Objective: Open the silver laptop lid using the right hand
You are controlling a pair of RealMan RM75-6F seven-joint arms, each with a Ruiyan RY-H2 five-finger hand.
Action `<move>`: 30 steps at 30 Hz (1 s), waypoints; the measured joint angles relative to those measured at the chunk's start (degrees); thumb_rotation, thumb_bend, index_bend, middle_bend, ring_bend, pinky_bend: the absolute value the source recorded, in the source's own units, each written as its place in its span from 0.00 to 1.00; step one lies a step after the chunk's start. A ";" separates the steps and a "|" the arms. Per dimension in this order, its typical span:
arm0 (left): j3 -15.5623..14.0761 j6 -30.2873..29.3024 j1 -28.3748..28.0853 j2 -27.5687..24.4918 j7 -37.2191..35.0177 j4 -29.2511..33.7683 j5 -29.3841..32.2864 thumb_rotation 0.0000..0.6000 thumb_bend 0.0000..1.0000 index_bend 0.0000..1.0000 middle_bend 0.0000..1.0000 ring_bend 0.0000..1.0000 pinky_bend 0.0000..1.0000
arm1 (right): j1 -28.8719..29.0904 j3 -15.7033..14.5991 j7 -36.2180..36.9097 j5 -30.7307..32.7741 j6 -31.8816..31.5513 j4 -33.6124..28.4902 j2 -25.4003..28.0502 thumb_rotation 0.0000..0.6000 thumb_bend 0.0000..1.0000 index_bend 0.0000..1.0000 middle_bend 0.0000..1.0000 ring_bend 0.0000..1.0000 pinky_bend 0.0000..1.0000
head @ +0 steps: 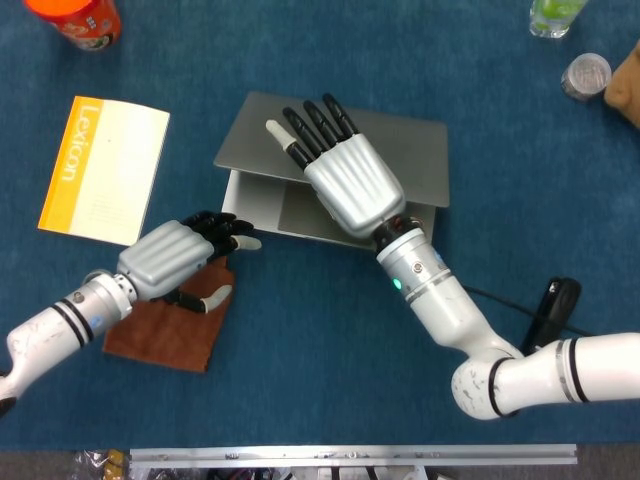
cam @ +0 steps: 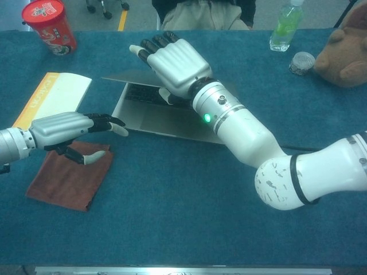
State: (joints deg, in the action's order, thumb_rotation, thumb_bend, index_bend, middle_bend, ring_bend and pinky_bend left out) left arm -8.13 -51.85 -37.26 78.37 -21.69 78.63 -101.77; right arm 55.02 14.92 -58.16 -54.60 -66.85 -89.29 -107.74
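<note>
The silver laptop lies at the table's middle, its lid [head: 420, 160] [cam: 120, 79] raised a little off the base [head: 255, 205] [cam: 146, 117] so the keyboard shows in the chest view. My right hand [head: 345, 180] [cam: 175, 63] grips the lid's front edge, fingers flat on top and thumb tucked underneath. My left hand [head: 180, 258] [cam: 69, 126] hovers with fingers stretched out and apart, holding nothing. Its fingertips are just short of the base's front left corner.
A brown cloth [head: 165, 330] [cam: 66, 177] lies under the left hand, a Lexicon book [head: 105, 170] [cam: 51, 97] behind it. A red cup [head: 80, 20], green bottle [head: 555, 15], small jar [head: 585, 75] and plush bear [cam: 347, 54] line the far edge. A black mouse [head: 558, 305] sits right.
</note>
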 measured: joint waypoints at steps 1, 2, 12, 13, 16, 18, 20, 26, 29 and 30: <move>-0.02 0.41 -0.21 0.60 -0.34 -0.42 0.48 0.54 0.46 0.14 0.06 0.03 0.08 | 0.05 -0.01 0.03 0.03 -0.06 0.01 0.03 1.00 0.36 0.03 0.07 0.00 0.04; -0.02 0.67 -0.35 1.07 -0.61 -0.75 0.84 0.54 0.46 0.14 0.06 0.03 0.08 | 0.07 -0.06 0.04 0.04 -0.07 0.02 0.05 1.00 0.36 0.03 0.07 0.00 0.04; -0.26 2.30 -2.12 3.16 -1.92 -2.04 3.09 0.53 0.46 0.14 0.06 0.03 0.08 | 0.33 -0.36 0.50 0.20 -0.19 0.34 0.07 1.00 0.36 0.03 0.07 0.00 0.04; -0.35 2.38 -2.22 3.21 -1.77 -1.99 3.22 0.53 0.46 0.14 0.06 0.03 0.08 | 0.35 -0.38 0.57 0.22 -0.19 0.45 0.06 1.00 0.36 0.03 0.07 0.00 0.04; -0.58 2.62 -2.31 3.38 -1.46 -1.98 3.72 0.53 0.46 0.14 0.06 0.03 0.08 | 0.38 -0.42 0.72 0.25 -0.28 0.74 0.14 1.00 0.36 0.03 0.07 0.00 0.04; -0.72 2.80 -2.35 3.52 -1.29 -2.04 4.08 0.53 0.46 0.14 0.06 0.03 0.08 | 0.38 -0.39 0.81 0.26 -0.37 0.87 0.25 1.00 0.36 0.03 0.07 0.00 0.04; -0.91 3.00 -2.39 3.75 -0.97 -2.17 4.42 0.53 0.46 0.14 0.06 0.03 0.08 | 0.37 -0.25 0.98 0.28 -0.50 0.96 0.39 1.00 0.36 0.03 0.07 0.00 0.04; -1.17 3.23 -2.61 4.37 0.02 -2.27 5.00 0.51 0.46 0.14 0.06 0.03 0.08 | 0.45 0.55 1.44 0.24 -0.99 1.06 0.99 1.00 0.36 0.03 0.07 0.00 0.04; -1.19 3.17 -2.69 4.50 0.39 -2.19 5.30 0.51 0.46 0.14 0.06 0.03 0.08 | 0.45 1.25 1.77 0.36 -1.28 1.02 1.56 1.00 0.37 0.03 0.07 0.00 0.04; -1.20 3.19 -2.73 4.53 0.46 -2.17 5.38 0.50 0.46 0.14 0.06 0.03 0.08 | 0.46 1.48 1.85 0.43 -1.37 1.03 1.79 1.00 0.37 0.03 0.07 0.00 0.04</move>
State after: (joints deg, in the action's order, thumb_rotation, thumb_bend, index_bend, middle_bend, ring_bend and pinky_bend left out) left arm -9.32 -48.66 -39.99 82.91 -21.23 76.47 -96.38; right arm 55.48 16.39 -56.31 -54.17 -68.22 -88.25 -105.95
